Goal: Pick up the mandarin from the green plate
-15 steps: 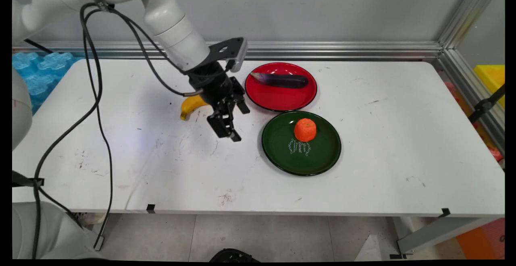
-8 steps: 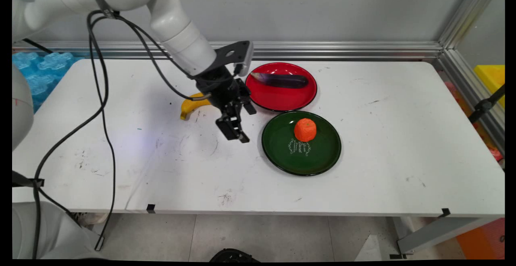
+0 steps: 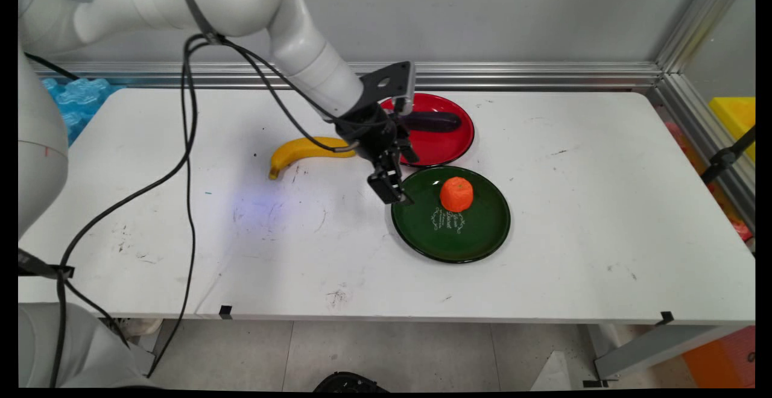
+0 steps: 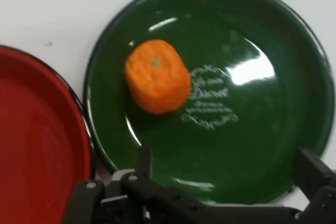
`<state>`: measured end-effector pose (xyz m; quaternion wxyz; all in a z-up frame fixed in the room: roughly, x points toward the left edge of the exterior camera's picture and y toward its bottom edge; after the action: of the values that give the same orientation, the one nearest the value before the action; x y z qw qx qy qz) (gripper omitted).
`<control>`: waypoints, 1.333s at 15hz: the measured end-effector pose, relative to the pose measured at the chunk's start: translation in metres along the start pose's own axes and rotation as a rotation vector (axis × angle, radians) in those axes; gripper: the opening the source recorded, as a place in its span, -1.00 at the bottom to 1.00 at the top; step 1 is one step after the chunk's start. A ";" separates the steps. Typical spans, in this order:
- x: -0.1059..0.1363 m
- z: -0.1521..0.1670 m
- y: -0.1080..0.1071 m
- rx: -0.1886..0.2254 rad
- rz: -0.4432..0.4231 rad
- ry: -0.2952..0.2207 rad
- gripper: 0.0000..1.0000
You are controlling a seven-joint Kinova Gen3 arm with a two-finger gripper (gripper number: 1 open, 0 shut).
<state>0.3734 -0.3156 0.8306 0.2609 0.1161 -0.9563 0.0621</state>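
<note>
The bare near part of the tabletop (image 3: 338, 265) lies in the lower half of the main view. At centre frame sits a green plate (image 3: 476, 235) with pale lettering, and on it, toward its far side, an orange fruit (image 3: 456, 194). In the hand view the fruit (image 4: 157, 76) lies left of the lettering on the green plate (image 4: 273, 129), with nothing touching it.

The end effector (image 3: 395, 196) hangs over the left rim of the green plate, just left of the fruit and apart from it. In the hand view the end effector (image 4: 226, 169) is spread wide and holds nothing; one finger rises at lower left of the frame and the other at lower right.

Left of centre, a banana (image 3: 301, 151) lies on the bare tabletop, well apart from the end effector.

Farther back, just beyond the green plate, stands a red plate (image 3: 446, 148), partly hidden by the arm. An eggplant (image 3: 437, 122) lies across its far part. The hand view shows the red plate (image 4: 37, 145) at the left edge, just beside the green one.
</note>
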 end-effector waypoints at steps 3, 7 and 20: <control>0.003 0.014 -0.008 0.019 0.001 0.012 1.00; 0.007 0.039 -0.016 0.023 -0.005 0.040 1.00; 0.014 0.086 -0.027 0.035 -0.044 0.078 1.00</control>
<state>0.3269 -0.3601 0.7655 0.2974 0.1390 -0.9414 0.0778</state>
